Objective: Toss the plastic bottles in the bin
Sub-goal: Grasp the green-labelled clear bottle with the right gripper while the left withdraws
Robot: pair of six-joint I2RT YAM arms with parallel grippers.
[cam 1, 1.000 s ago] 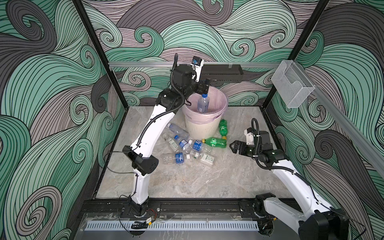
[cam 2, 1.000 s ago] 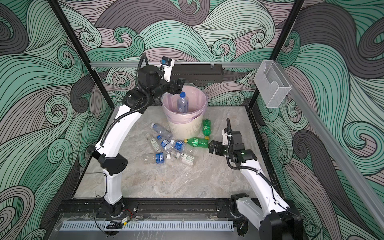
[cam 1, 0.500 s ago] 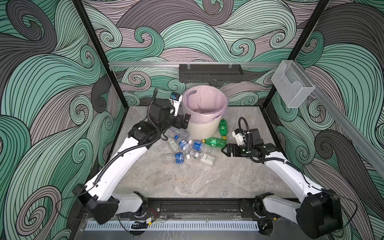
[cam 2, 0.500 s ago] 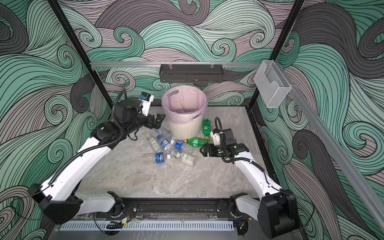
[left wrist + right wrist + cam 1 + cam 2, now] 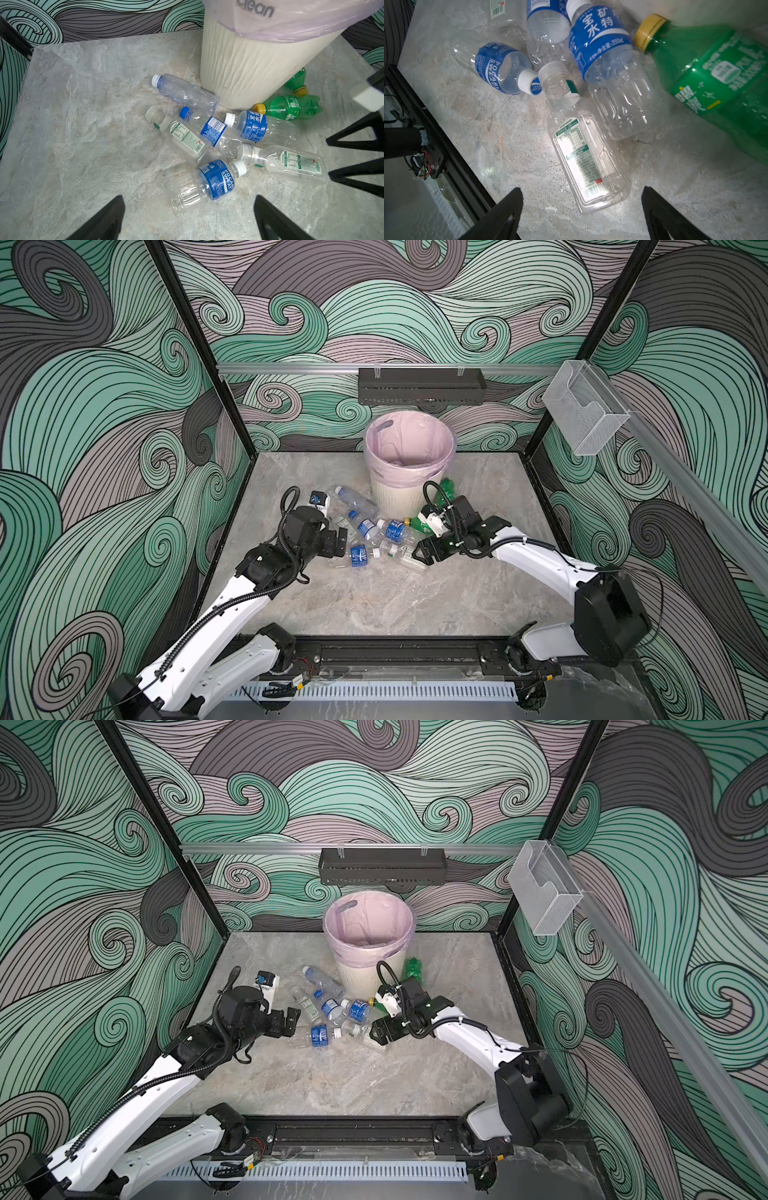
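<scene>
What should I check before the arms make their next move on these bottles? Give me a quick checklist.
1. Left hand open and empty: ok.
2. Right hand open, fingers either side of the green-labelled clear bottle: ok.
3. That bottle free of neighbours: not ok; its cap appears to touch the cap of the Pocari Sweat bottle.
4. Bin upright, mouth unobstructed: ok.
5. Room left inside the bin: ok.
</scene>
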